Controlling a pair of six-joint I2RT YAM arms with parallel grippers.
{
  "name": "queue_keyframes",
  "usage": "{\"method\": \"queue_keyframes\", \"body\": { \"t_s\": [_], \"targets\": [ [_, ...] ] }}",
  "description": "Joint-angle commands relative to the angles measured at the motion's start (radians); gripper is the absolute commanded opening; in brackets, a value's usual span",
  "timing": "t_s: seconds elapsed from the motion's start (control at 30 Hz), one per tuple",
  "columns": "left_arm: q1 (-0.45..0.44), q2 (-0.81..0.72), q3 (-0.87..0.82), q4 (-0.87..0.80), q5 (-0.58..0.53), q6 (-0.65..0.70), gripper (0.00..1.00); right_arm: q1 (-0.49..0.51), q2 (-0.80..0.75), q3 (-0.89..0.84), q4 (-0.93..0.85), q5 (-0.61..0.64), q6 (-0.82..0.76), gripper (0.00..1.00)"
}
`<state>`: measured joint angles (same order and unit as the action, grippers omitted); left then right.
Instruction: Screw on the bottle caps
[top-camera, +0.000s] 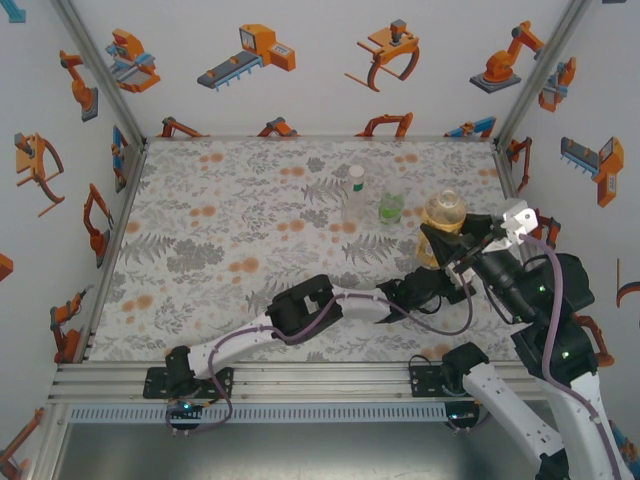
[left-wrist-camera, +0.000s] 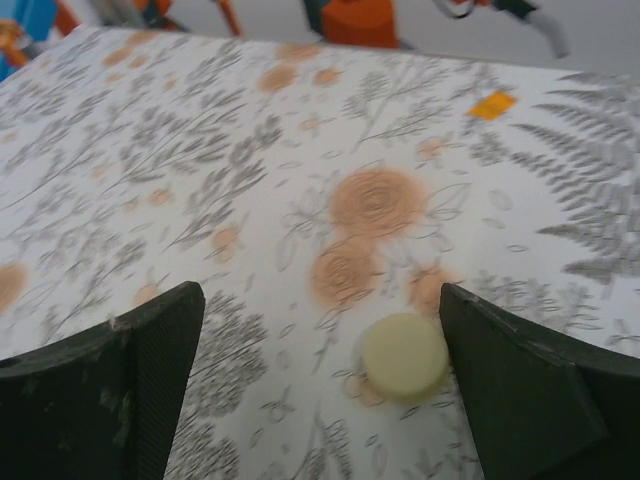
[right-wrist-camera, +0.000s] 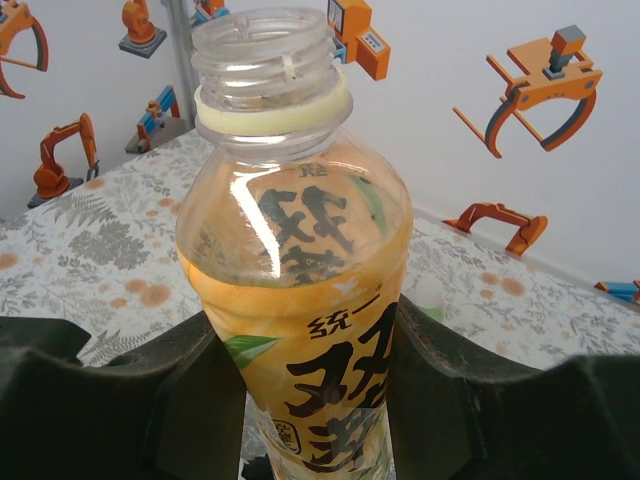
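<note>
- Left tool (left-wrist-camera: 320, 335), we saw, stood spread wide, low over the surface (left-wrist-camera: 250, 180), with a pale yellow cap (left-wrist-camera: 404, 356) just beside one finger.
- Right tool (right-wrist-camera: 310, 380) clamped the yellow bottle (right-wrist-camera: 300, 250), its threaded neck bare.

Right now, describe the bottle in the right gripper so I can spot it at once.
On the right side of the floral table, the right gripper clamps it: the yellow-orange drink bottle, open-necked with a pale yellow ring. Unlike the slim colourless bottle and short green bottle to its left, it has black lettering on an orange label.
</note>
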<state>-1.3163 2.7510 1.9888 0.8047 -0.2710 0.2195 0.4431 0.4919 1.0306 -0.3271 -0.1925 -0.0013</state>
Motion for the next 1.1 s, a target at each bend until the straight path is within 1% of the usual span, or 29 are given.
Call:
{"method": "queue_keyframes", "body": {
  "t_s": [0.0, 0.13, 0.2, 0.27, 0.33, 0.53, 0.67, 0.8, 0.9, 1.03, 1.07],
  "targets": [
    [0.02, -0.026, -0.091, -0.119, -0.174, 0.039, 0.9, 0.005, 0.0, 0.035, -0.028, 0.046, -0.023, 0.21],
    [0.02, -0.096, -0.19, -0.059, -0.242, 0.055, 0.89, 0.006, 0.016, 0.051, -0.074, 0.089, -0.037, 0.21],
    [0.019, -0.15, -0.265, 0.001, -0.251, 0.069, 0.89, 0.005, 0.029, 0.06, -0.096, 0.107, -0.04, 0.21],
    [0.017, -0.218, -0.356, 0.058, -0.234, 0.075, 0.89, 0.005, 0.045, 0.07, -0.117, 0.125, -0.047, 0.2],
    [0.015, -0.287, -0.434, 0.076, -0.208, 0.07, 0.9, 0.005, 0.067, 0.084, -0.136, 0.145, -0.051, 0.2],
    [0.02, -0.532, -0.698, 0.081, -0.134, 0.003, 0.91, 0.005, 0.145, 0.15, -0.169, 0.24, -0.083, 0.2],
    [0.026, -0.699, -0.86, 0.07, -0.087, -0.018, 0.91, 0.005, 0.187, 0.176, -0.19, 0.257, -0.096, 0.19],
    [0.064, -0.869, -1.001, 0.037, 0.031, -0.094, 0.91, 0.005, 0.224, 0.198, -0.211, 0.199, -0.089, 0.19],
    [0.11, -1.009, -1.095, 0.008, 0.172, -0.154, 0.91, 0.005, 0.242, 0.199, -0.215, 0.132, -0.076, 0.18],
    [0.173, -1.198, -1.127, -0.162, 0.378, -0.176, 0.9, 0.005, 0.254, 0.166, -0.155, 0.002, -0.035, 0.17],
    [0.185, -1.239, -1.124, -0.207, 0.414, -0.177, 0.9, 0.005, 0.258, 0.158, -0.14, -0.024, -0.021, 0.17]
  ]
}}
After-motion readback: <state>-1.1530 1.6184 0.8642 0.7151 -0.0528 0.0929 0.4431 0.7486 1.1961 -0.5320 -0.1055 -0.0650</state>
